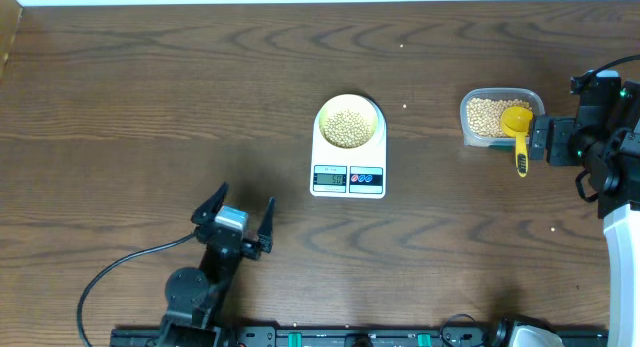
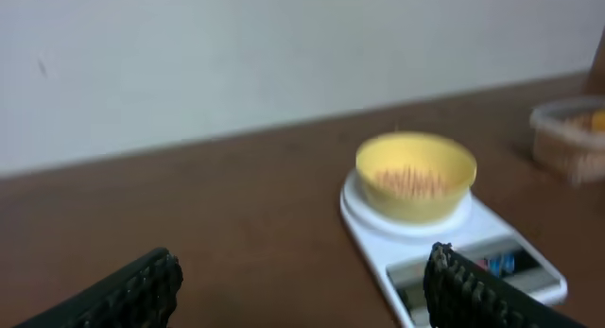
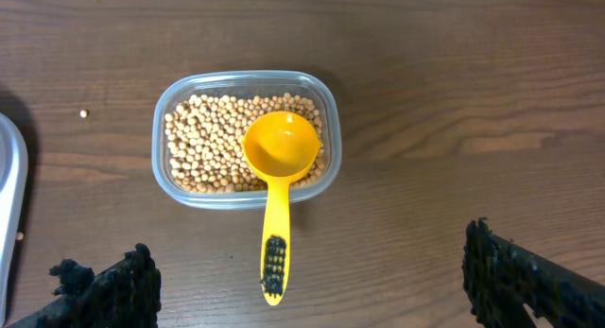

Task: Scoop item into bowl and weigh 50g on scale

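Nearest the robot's side of the table (image 1: pixel 150 107), the left gripper (image 1: pixel 246 195) hangs with its jaws spread wide and nothing between them, near the front left corner of the scale (image 1: pixel 348 165) but apart from it. A careless swing from here could knock the scale and upset the reading. The display is too small to read, so I cannot tell how close the weight is to the target. On the scale sits the bowl (image 2: pixel 416 196), with a layer of beans (image 1: pixel 349 127) inside. With that much already in the bowl, the main danger is probably overshoot, since one generous scoop could carry the weight past the mark. Off to the right, well apart from the scale, the right gripper (image 3: pixel 317 271) is also released and holds nothing, hovering just short of the scoop (image 3: pixel 281 150). The scoop's cup lies on the beans in the clear tub (image 3: pixel 241 79), and its handle sticks out over the rim towards the fingers. Pinching that handle off-centre could lever the light tub up or drag it, spilling its contents. A heaped scoop would likely shed beans on the way across to the bowl. Farther out, a stray bean (image 3: pixel 83 112) lies on the wood, which suggests how easily these roll away.
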`<state>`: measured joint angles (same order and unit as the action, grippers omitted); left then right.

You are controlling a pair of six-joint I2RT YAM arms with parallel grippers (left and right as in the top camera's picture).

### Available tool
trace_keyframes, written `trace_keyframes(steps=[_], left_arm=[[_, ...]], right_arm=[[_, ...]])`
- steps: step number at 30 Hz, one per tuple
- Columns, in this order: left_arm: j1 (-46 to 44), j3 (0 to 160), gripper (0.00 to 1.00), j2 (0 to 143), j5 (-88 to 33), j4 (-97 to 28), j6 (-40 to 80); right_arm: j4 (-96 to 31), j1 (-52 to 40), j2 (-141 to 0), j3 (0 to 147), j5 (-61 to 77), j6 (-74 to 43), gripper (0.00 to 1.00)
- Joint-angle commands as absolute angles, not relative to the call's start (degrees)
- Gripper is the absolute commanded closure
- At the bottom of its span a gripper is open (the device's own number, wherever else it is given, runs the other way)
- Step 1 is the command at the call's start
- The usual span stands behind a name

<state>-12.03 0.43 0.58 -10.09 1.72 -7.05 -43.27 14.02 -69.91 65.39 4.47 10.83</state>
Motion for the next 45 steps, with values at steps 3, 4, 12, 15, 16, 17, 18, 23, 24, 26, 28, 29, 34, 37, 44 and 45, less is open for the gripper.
trace_keyframes(steps=[3,4,12,15,16,17,18,23,24,26,28,29,34,37,44,45], left_arm=[[-11.7,0.2,0.16,0.1,-9.3,1.2,-5.2],[-11.7,0.2,0.16,0.1,-9.3,0.5,-5.2],[-10.7,0.2,0.16,0.1,-6.3,-3.7,0.8],[-10.3,0.2,0.16,0.1,-5.9,-3.8,1.8],[-10.2,0.2,0.16,0.1,-5.4,-3.9,2.6],[-10.2,0.2,0.16,0.1,-5.0,-3.9,3.3],[-10.2,0.2,0.16,0.1,-5.0,-4.0,3.3],[-10.2,0.2,0.16,0.1,-5.0,-4.0,3.3],[-10.2,0.2,0.16,0.1,-5.1,-4.0,3.3],[-10.2,0.2,0.16,0.1,-5.1,-4.0,3.3],[-10.2,0.2,0.16,0.1,-5.1,-4.0,2.7],[-10.0,0.2,0.16,0.1,-5.1,-4.0,1.5],[-4.8,0.2,0.16,0.1,-5.0,-4.0,-4.5],[-1.5,0.2,0.16,0.1,-5.1,-3.9,-4.3],[-0.9,0.2,0.16,0.1,-5.1,-3.8,-4.3],[-0.9,0.2,0.16,0.2,-5.1,-3.8,-4.3]], right_arm=[[-43.3,14.2,-69.9,65.5,4.7,11.2,0.01],[-43.3,14.2,-69.9,65.5,4.7,11.2,0.01],[-43.3,14.2,-69.9,65.5,4.7,11.2,0.01],[-43.3,14.2,-69.9,65.5,4.7,11.2,0.01],[-43.3,14.2,-69.9,65.5,4.7,11.2,0.01],[-43.3,14.2,-69.9,65.5,4.7,11.2,0.01],[-43.3,14.2,-69.9,65.5,4.7,11.2,0.01],[-43.3,14.2,-69.9,65.5,4.7,11.2,0.01],[-43.3,14.2,-69.9,65.5,4.7,11.2,0.01],[-43.3,14.2,-69.9,65.5,4.7,11.2,0.01],[-43.3,14.2,-69.9,65.5,4.7,11.2,0.01],[-43.3,14.2,-69.9,65.5,4.7,11.2,0.01],[-43.3,14.2,-69.9,65.5,4.7,11.2,0.01],[-43.3,14.2,-69.9,65.5,4.7,11.2,0.01],[-43.3,14.2,-69.9,65.5,4.7,11.2,0.01],[-43.3,14.2,-69.9,65.5,4.7,11.2,0.01]])
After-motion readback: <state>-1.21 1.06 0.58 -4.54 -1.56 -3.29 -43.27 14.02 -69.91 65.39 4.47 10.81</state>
